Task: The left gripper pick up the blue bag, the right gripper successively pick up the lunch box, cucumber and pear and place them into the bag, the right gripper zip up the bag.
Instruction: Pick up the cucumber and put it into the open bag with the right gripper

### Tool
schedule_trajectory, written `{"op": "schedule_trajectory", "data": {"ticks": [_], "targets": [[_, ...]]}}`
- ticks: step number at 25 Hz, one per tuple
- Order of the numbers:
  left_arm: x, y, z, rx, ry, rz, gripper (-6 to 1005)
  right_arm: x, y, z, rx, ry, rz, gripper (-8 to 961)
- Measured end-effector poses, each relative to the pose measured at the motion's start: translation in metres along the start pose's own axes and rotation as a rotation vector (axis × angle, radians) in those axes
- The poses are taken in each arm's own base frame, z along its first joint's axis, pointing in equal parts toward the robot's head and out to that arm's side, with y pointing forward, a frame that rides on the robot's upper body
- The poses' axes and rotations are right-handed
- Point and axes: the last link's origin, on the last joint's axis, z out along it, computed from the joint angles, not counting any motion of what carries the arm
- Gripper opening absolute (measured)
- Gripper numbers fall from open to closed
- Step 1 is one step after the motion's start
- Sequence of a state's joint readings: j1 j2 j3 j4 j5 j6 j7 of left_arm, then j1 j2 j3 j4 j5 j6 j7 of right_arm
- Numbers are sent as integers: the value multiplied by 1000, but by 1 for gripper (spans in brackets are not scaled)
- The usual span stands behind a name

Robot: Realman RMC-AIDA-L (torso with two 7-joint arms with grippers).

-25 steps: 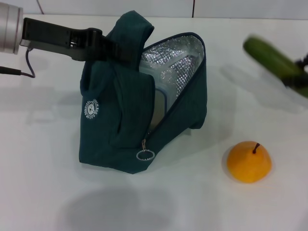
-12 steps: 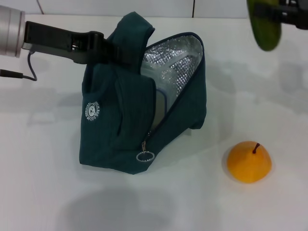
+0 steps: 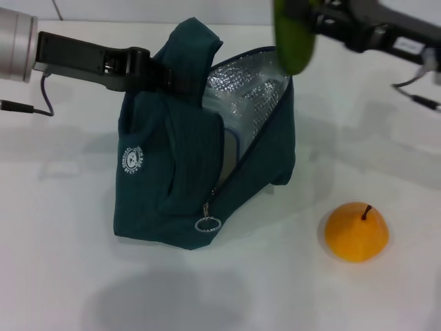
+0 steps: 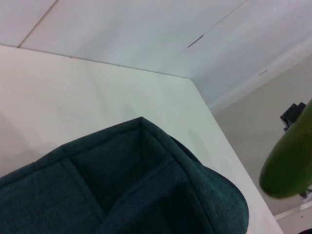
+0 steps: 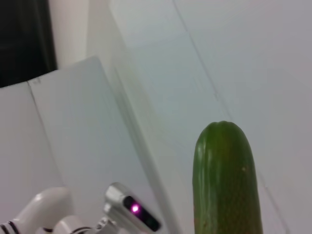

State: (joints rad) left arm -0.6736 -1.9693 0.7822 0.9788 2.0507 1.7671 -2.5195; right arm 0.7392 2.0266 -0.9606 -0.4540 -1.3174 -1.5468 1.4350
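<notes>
The blue bag (image 3: pixel 186 158) stands at the table's middle, its zip open and its silver lining showing. My left gripper (image 3: pixel 162 74) is shut on the bag's handle and holds it up. Part of the clear lunch box (image 3: pixel 228 153) shows inside the opening. My right gripper (image 3: pixel 310 21) is shut on the dark green cucumber (image 3: pixel 293 38), which hangs upright just above the bag's far right rim. The cucumber (image 4: pixel 290 161) also shows beyond the bag's fabric (image 4: pixel 146 185) in the left wrist view, and the cucumber (image 5: pixel 226 180) shows at the lower right of the right wrist view. The orange-yellow pear (image 3: pixel 356 231) lies right of the bag.
A silver ring zip pull (image 3: pixel 207 223) hangs at the bag's front lower corner. A dark cable (image 3: pixel 27 103) trails from the left arm and another cable (image 3: pixel 417 96) from the right arm. White table surface surrounds the bag.
My right gripper has carried the cucumber leftward from the right edge to above the bag's opening. The bag, left gripper and pear have stayed put.
</notes>
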Motion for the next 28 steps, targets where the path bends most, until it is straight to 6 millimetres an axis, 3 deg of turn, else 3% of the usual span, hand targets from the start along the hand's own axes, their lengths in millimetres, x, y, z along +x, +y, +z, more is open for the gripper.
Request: {"op": "schedule_trajectory", "data": {"ticks": [15, 28], "targets": [[-12, -9, -5, -7, -7, -13, 40, 49, 26, 38, -111, 119, 49, 583], [-8, -3, -9, -51, 17, -13, 40, 62, 33, 56, -119, 158, -39, 588]]}}
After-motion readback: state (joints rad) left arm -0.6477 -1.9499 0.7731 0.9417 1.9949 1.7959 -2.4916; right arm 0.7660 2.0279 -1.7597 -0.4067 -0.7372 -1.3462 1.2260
